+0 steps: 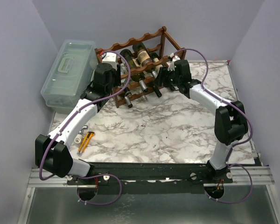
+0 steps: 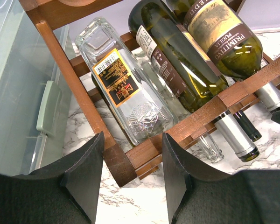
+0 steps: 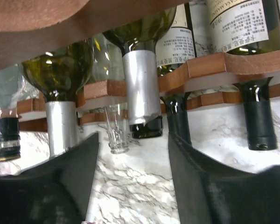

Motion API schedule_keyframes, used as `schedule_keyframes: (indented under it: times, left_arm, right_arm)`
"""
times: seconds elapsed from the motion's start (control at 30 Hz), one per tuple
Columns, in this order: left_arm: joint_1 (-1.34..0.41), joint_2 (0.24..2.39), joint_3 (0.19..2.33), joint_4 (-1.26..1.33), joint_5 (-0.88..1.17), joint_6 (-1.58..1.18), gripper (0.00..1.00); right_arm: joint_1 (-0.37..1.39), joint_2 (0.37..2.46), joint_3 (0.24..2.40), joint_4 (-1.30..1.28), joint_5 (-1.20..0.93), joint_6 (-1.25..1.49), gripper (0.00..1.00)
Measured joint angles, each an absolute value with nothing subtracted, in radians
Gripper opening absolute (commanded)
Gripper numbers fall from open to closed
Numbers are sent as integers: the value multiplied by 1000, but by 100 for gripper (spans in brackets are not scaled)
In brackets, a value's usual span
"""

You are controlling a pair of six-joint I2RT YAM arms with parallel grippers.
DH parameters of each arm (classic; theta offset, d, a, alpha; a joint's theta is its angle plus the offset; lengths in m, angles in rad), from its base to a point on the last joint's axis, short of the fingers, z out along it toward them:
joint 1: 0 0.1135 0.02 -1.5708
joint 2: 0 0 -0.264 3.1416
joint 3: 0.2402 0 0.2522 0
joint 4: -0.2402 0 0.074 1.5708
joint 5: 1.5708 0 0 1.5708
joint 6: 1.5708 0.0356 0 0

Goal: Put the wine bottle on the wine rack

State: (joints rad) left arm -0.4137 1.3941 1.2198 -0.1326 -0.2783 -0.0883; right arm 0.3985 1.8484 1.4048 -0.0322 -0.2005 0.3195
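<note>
The dark reddish-brown wine rack [image 1: 144, 38] stands at the back middle of the table, with several bottles lying in its scalloped rails. In the left wrist view a clear glass bottle [image 2: 126, 88] with a yellow and black label lies at the rack's [image 2: 214, 105] left end, next to green bottles [image 2: 177, 60]. My left gripper [image 1: 115, 77] holds the rack's lower corner post between its fingers. My right gripper [image 1: 169, 77] is open and empty [image 3: 133, 137], low at the rack's [image 3: 205, 65] right front and facing the bottle necks [image 3: 140, 93].
A pale green translucent plastic box [image 1: 67, 74] stands left of the rack, close to my left arm; it also shows in the left wrist view [image 2: 18, 93]. A yellow utility knife [image 1: 85, 142] and small white parts [image 1: 80, 136] lie at the table's front left.
</note>
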Motion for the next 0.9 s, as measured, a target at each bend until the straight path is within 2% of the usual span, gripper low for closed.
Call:
schedule_keyframes:
  times: [0.1,0.23,0.3,0.37,0.5,0.73,0.9]
  left_arm:
    - [-413,1391,1220,-134,-278,-89,56]
    - [-414,1382,1216,-144,-270,-90,76]
    - [-417,1365,1205,-168,-257,-88,84]
    - [-421,1346,1200,-184,-245,-84,89]
    - [-422,1296,1200,-198,-225,-78,94]
    - [-423,1180,1277,-245,-174,-130,96]
    - [-423,1038,1311,-245,-93,-250,96]
  right_arm:
    - [398,1808,1387,-60,-188,322,80]
    - [398,1684,1366,-138,-160,315,91]
    - [398,1601,1351,-170,-139,312,94]
    - [398,1509,1329,-203,-118,307,99]
    - [399,1348,1306,-288,-72,293,100]
    - [399,1070,1302,-445,19,280,100]
    - [399,906,1304,-467,56,306,100]
